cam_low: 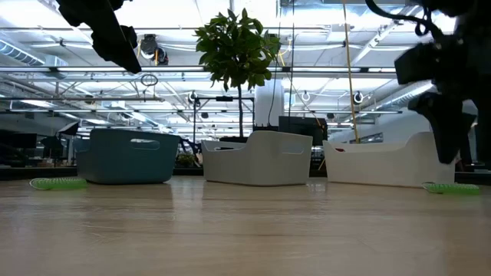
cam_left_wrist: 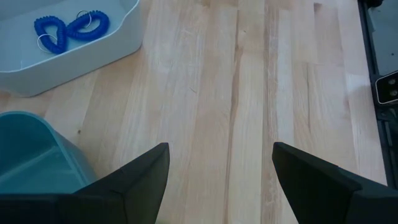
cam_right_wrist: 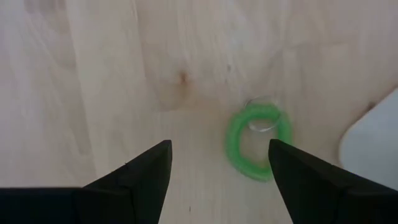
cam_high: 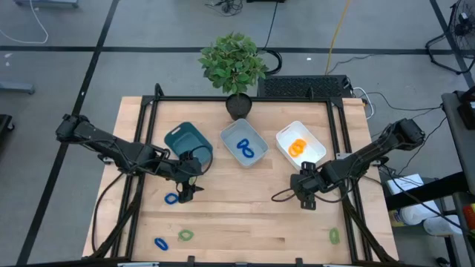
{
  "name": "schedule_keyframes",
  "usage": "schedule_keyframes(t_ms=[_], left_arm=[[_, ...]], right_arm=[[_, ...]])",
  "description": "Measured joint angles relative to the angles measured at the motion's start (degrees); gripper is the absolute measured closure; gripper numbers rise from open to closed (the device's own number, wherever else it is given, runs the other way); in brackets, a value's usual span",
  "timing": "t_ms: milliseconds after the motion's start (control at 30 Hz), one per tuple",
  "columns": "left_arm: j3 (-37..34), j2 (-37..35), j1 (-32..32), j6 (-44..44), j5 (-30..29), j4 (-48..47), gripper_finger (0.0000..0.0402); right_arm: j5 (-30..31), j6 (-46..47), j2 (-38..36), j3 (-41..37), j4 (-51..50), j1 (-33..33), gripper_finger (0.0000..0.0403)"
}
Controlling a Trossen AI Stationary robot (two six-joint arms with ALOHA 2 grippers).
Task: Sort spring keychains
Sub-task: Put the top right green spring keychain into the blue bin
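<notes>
Fingers of my right gripper (cam_right_wrist: 217,171) spread wide and empty above a green coiled plastic keychain (cam_right_wrist: 255,142) on the pale wooden surface (cam_right_wrist: 93,74), left gripper (cam_left_wrist: 221,174) likewise open, holding nothing, beside the teal plastic bin (cam_left_wrist: 31,155).

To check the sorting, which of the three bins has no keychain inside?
The teal bin, the leftmost one. The middle grey-blue bin holds blue keychains; the white bin holds orange keychains.

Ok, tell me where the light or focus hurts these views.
Low view: bright ceiling lights behind leave both arms as dark shapes, and the near tabletop is soft. Right wrist view: the green keychain looks blurred. High view: evenly lit.
</notes>
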Motion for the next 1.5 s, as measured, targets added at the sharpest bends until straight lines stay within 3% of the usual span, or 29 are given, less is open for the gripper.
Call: schedule_keyframes(t_ms=[400, 1033, 1300, 1500], left_arm=[[0.0, 0.0, 0.0, 0.1, 0.0, -0.1, 0.0108], [0.0, 0.0, 0.0, -0.4, 0.0, -0.2, 0.0108], [0.0, 0.0, 0.0, -1.0, 0.0, -0.3, 0.0108], [0.0, 0.0, 0.0, -1.0, 0.0, -0.3, 0.0108]], right_arm=[[-0.3, 0.6, 0.2, -4.6, 4.5, 0.0, 0.0151], [2.4, 0.1, 0.2, -9.7, 13.0, -0.2, 0.0188], [1.8, 1.2, 0.1, -10.6, 14.3, -0.2, 0.0235], [1.6, 1.0, 0.1, -10.6, 14.3, -0.2, 0.0308]])
